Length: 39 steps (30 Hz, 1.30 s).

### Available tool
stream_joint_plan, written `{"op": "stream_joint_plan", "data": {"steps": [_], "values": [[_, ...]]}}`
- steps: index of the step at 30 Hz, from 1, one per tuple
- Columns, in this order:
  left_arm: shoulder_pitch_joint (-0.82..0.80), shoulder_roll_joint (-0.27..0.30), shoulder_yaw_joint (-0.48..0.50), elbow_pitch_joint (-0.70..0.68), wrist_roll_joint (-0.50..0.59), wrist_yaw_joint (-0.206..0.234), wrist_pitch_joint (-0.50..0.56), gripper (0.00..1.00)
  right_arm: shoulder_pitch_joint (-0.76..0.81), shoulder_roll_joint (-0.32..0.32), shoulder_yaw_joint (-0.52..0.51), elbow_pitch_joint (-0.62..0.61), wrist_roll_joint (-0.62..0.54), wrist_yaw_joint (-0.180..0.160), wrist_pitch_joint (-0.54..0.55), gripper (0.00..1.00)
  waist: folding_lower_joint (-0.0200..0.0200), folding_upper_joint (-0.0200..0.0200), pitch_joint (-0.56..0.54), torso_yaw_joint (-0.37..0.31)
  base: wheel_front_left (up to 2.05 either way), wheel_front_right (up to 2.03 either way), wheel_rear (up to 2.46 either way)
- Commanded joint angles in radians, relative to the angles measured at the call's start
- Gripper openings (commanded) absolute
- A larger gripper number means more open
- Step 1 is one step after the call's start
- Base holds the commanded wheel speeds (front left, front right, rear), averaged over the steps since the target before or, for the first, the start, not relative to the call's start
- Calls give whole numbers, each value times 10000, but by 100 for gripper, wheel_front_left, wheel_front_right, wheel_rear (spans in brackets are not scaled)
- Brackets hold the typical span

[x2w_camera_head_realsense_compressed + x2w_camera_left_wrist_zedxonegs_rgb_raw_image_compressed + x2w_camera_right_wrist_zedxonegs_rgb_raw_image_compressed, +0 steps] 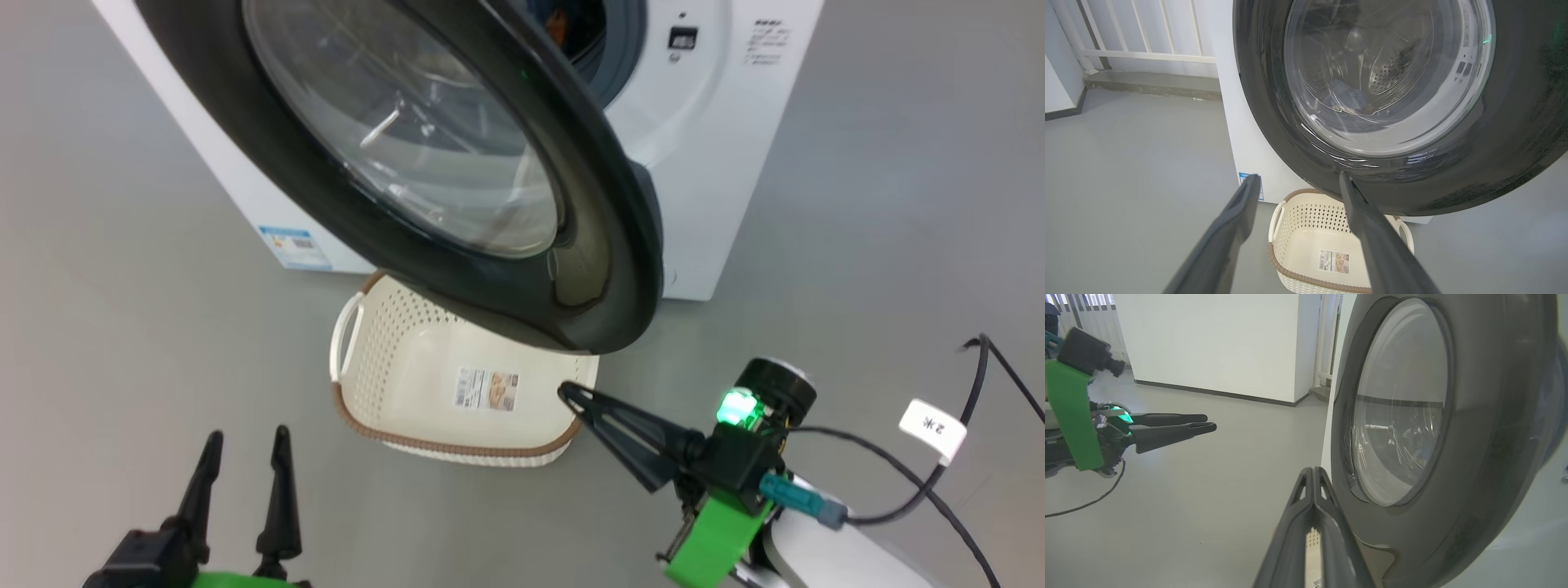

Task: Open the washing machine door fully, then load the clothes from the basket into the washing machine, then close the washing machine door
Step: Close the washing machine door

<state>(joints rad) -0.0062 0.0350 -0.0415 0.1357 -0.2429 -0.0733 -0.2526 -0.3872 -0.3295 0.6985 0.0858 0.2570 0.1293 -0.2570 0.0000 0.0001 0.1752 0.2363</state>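
The basket [384, 359] sits on the floor in front of the washing machine [718, 163] with nothing in it but a sticker [487, 389] on its bottom. In the left wrist view, blue fabric of the clothes [1345, 98] shows through the door glass, lying low in the steel drum. Loading therefore looks finished, and the step in hand is judged to be closing.

The washing machine door [620, 212] stands partly open, its black rim hanging over the far end of the basket. The right gripper [565, 392] has its two fingers pressed flat together and holds nothing. Its tip sits just below and beside the door's lower edge, on the outer face. Whether it touches the rim cannot be told. The left gripper [247, 437] hangs low near the robot with its fingers spread wide and nothing between them, well apart from the door.

The next move likely calls for the shut right fingers to bear on the outer rim and sweep the door toward the opening. The push should stay on the rim and off the bulging glass, and be firm enough at the end for the latch to catch
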Motion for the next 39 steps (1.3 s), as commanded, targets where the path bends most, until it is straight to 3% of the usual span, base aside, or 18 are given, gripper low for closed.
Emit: {"op": "stream_joint_plan", "data": {"steps": [1, 10, 23, 39], "values": [[-456, 152, 174, -266, -108, 104, -91, 100, -296, 164, 10, 13, 116, 14, -47, 0, 0, -1, 472, 315, 0, 0, 0], [-1118, 152, -310, -169, -393, 152, -91, 100, -1245, 646, -1378, 1185, -226, 14, -47, 0, 0, -1, 1241, 569, 0, 0, 0], [-1666, 152, -594, -58, -568, 125, -91, 100, -2196, 1188, -3103, 1818, -898, 14, -47, 0, 0, -1, 1930, 599, 0, 0, 0], [-2577, 152, -1036, -83, -699, 25, -92, 100, -4398, 1604, -4345, 2823, -1136, 14, -47, 0, 0, -1, 3040, 691, 0, 0, 0]]}}
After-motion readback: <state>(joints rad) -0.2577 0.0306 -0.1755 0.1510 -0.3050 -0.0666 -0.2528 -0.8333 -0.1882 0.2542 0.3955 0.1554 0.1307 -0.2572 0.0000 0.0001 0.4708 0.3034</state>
